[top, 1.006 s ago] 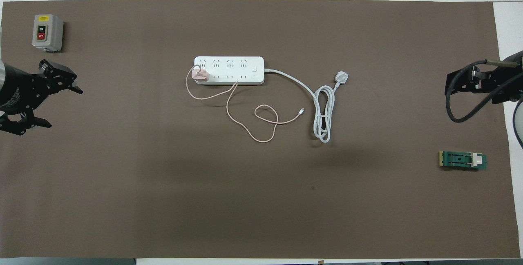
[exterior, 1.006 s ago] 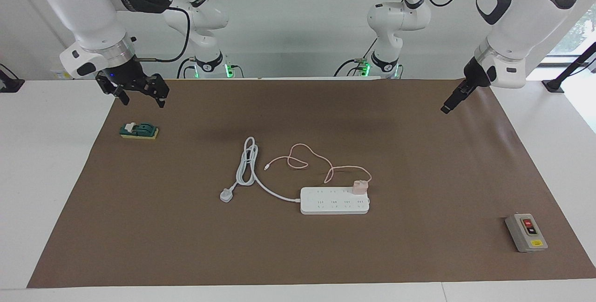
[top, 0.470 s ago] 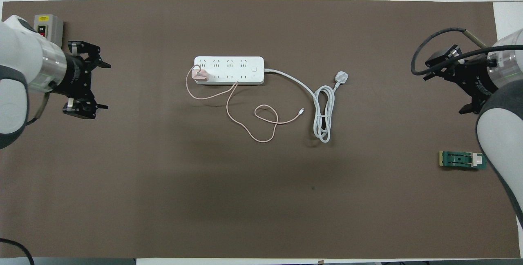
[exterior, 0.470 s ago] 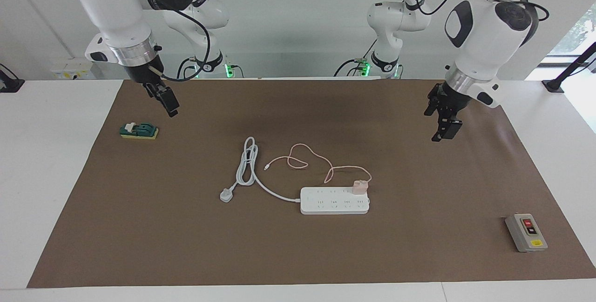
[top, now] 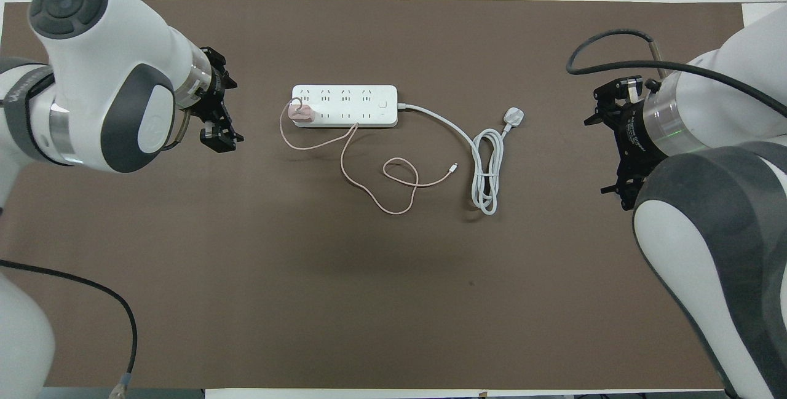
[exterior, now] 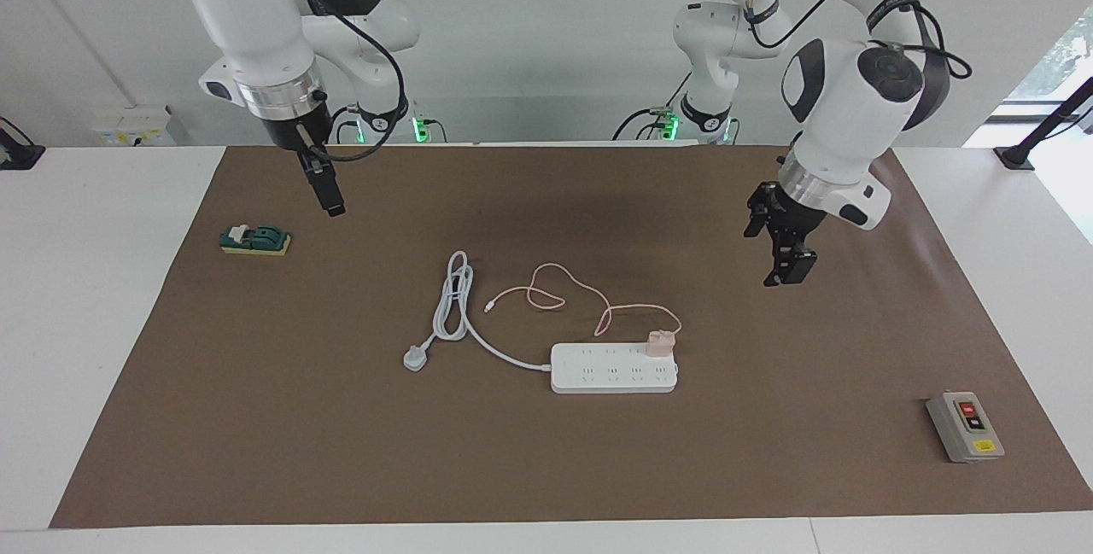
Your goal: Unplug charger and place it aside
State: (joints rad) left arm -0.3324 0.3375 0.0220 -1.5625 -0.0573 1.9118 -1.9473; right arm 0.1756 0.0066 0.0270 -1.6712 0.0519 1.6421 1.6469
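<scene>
The left gripper [exterior: 781, 268] hangs in the air over bare brown mat [exterior: 341, 451], jaws spread wide and holding nothing. Toward the right arm's end from it, well apart, the small pale pink cube-shaped charger [exterior: 658, 342] sits plugged into the end socket of the long white plastic power strip [exterior: 613, 369], its thin pink cable [top: 375, 181] looping over the mat toward the robots. The right gripper [exterior: 330, 200] hangs over the mat, empty; it is wide open.
</scene>
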